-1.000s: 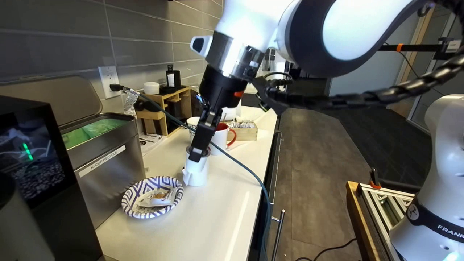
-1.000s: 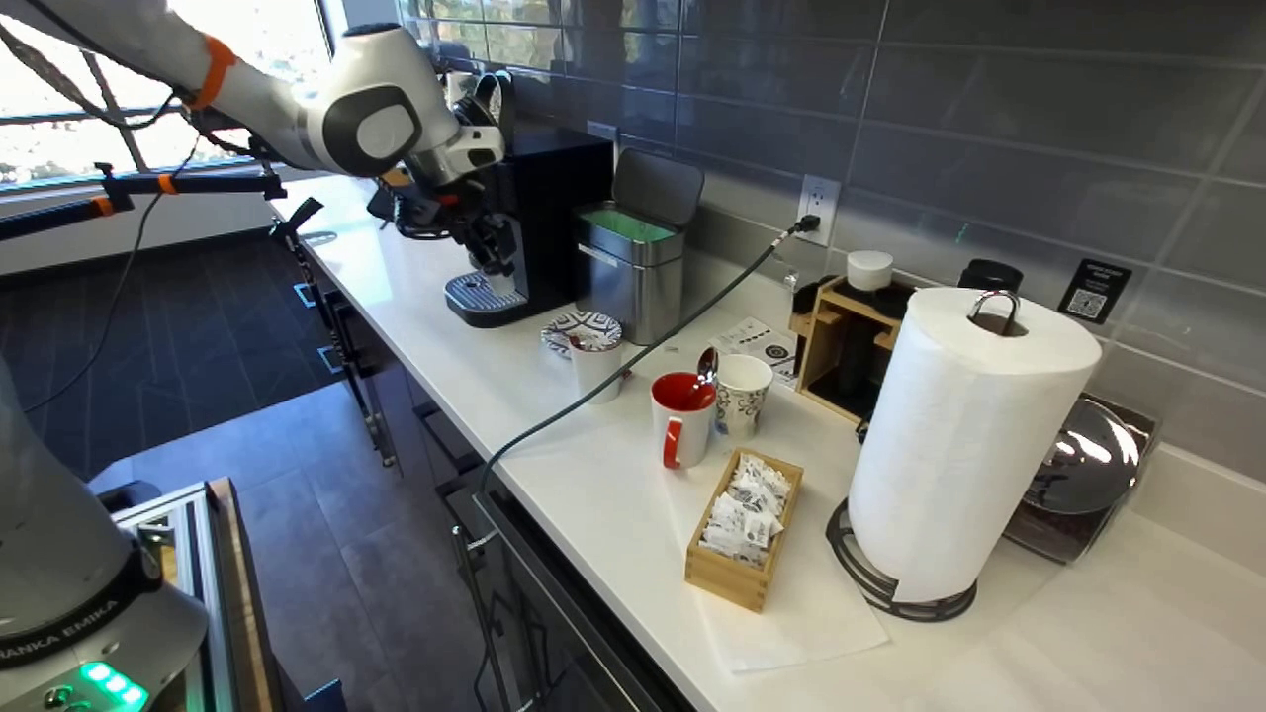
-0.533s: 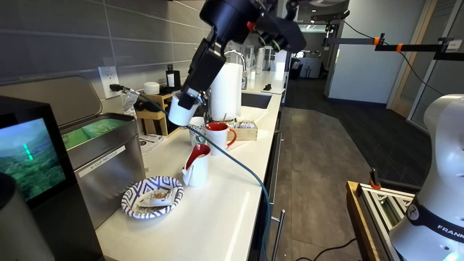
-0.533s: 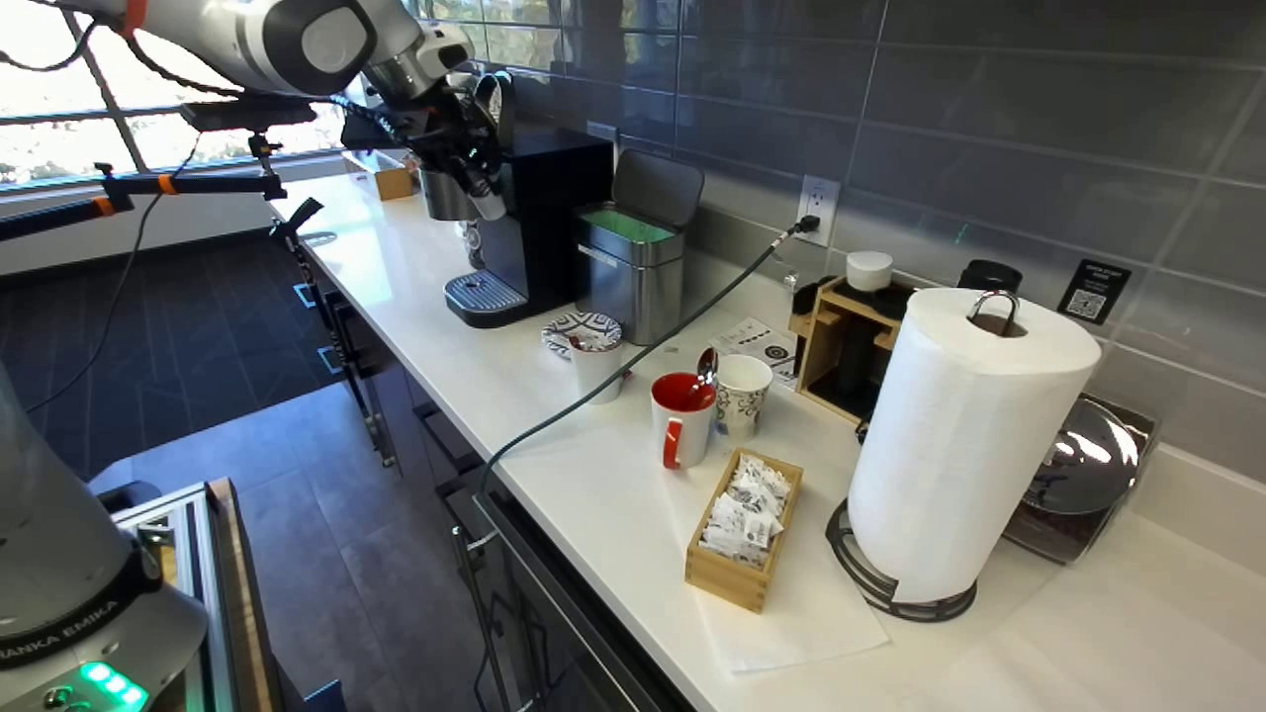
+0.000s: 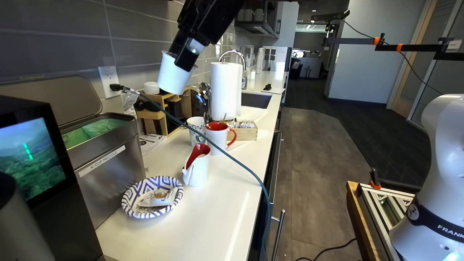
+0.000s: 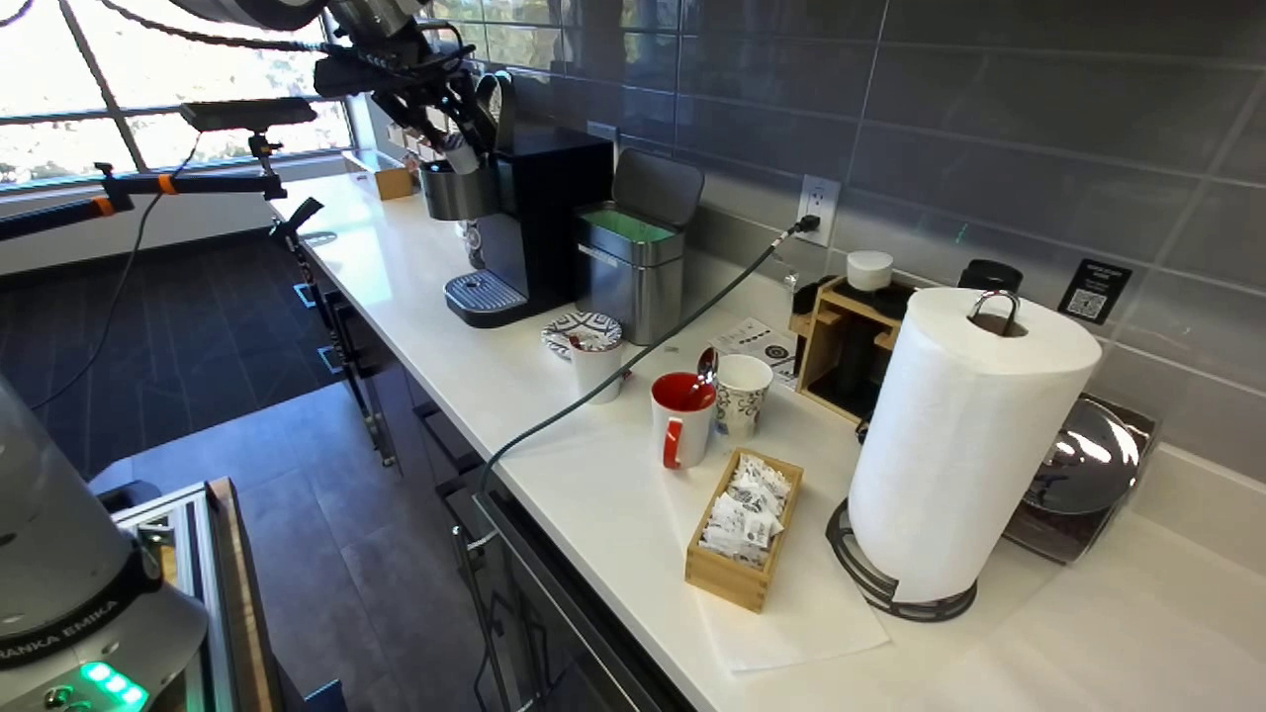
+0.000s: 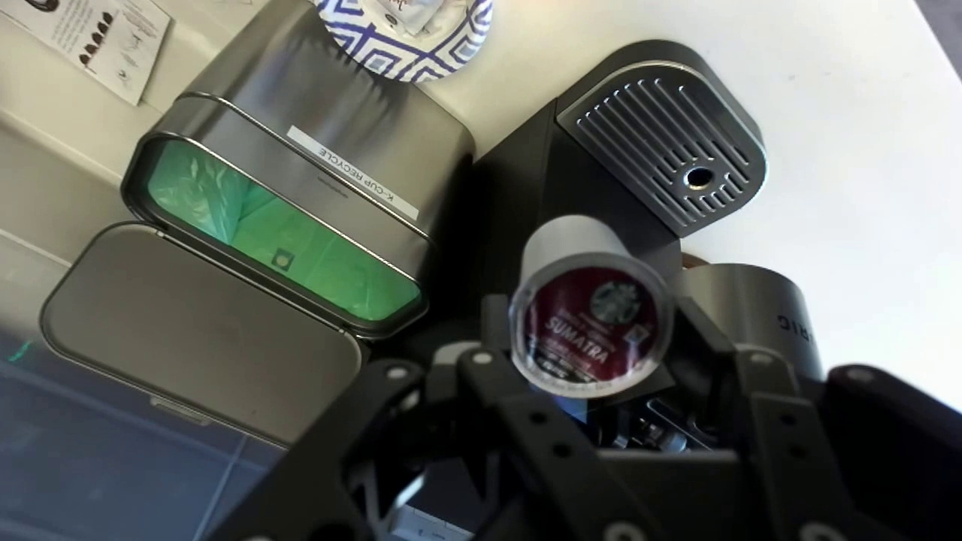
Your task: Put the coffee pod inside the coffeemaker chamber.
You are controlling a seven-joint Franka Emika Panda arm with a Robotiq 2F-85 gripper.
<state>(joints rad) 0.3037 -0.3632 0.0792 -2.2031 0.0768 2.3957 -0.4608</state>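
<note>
Coffee pod (image 5: pixel 174 76) has risen and shifted left in both exterior views, tilted, clamped in my pincer (image 7: pixel 594 319), near the silver head (image 6: pixel 461 196) of the coffeemaker (image 6: pixel 559 208). Before insertion, I should level it, centre it over the chamber, then lower straight.

The bench (image 5: pixel 214 221) lies open in front of the patterned bowl (image 5: pixel 132 194); a power cord (image 5: pixel 235 160) slants between the red-lined mugs (image 5: pixel 216 136); the K-cup recycling bin (image 6: pixel 633 287) closely flanks the coffeemaker (image 6: pixel 554 198).
</note>
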